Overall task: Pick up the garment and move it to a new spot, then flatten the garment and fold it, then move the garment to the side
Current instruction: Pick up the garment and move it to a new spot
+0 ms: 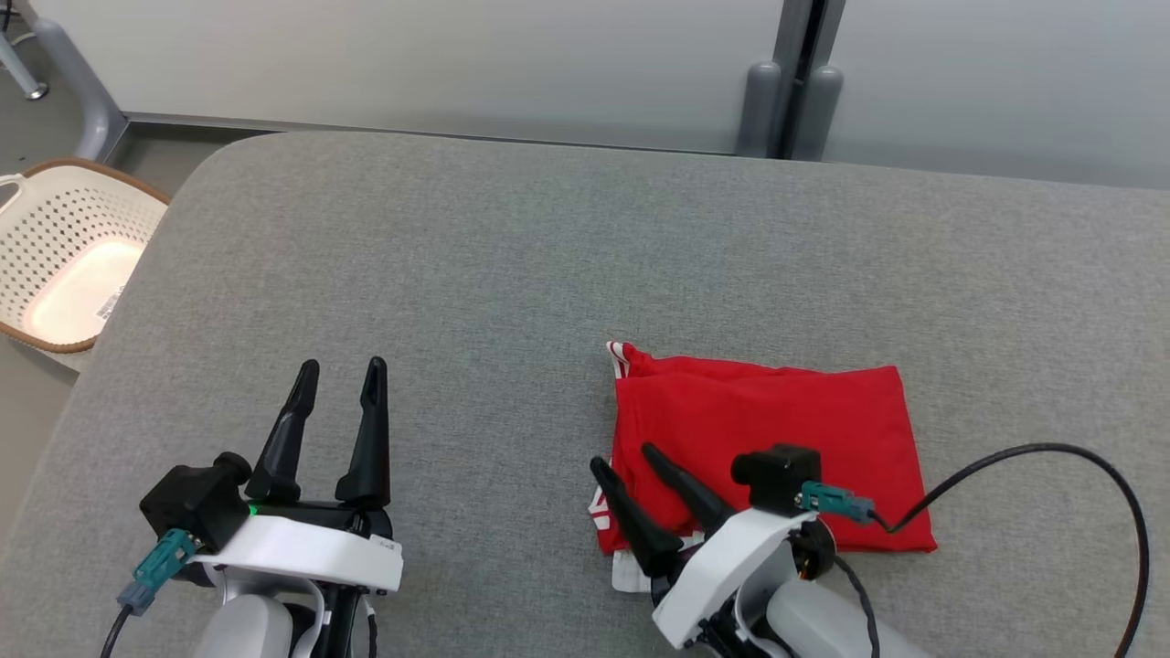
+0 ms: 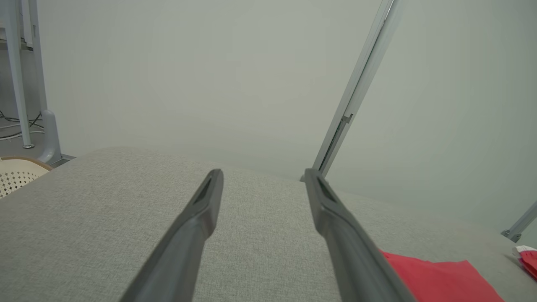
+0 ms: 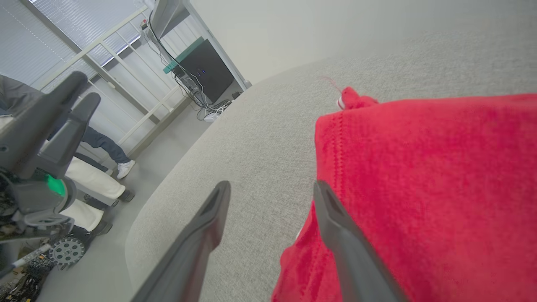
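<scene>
The garment (image 1: 777, 429) is red with white trim and lies folded into a rough rectangle on the grey padded table (image 1: 548, 256), right of centre near the front. My right gripper (image 1: 626, 454) is open just over the garment's left edge, with nothing between its fingers. In the right wrist view the garment (image 3: 428, 188) spreads across the right side, and my right gripper (image 3: 272, 188) straddles its edge. My left gripper (image 1: 343, 370) stands open and empty over bare table at the front left, well apart from the garment. The left wrist view has my left gripper (image 2: 262, 176) open and a red garment corner (image 2: 436, 279) at lower right.
A white perforated basket (image 1: 64, 256) with a brown rim stands off the table's left edge. A pale wall and grey posts (image 1: 786, 100) run behind the table. A black cable (image 1: 1051, 484) loops from my right wrist. A person's legs (image 3: 105, 147) show beyond the table.
</scene>
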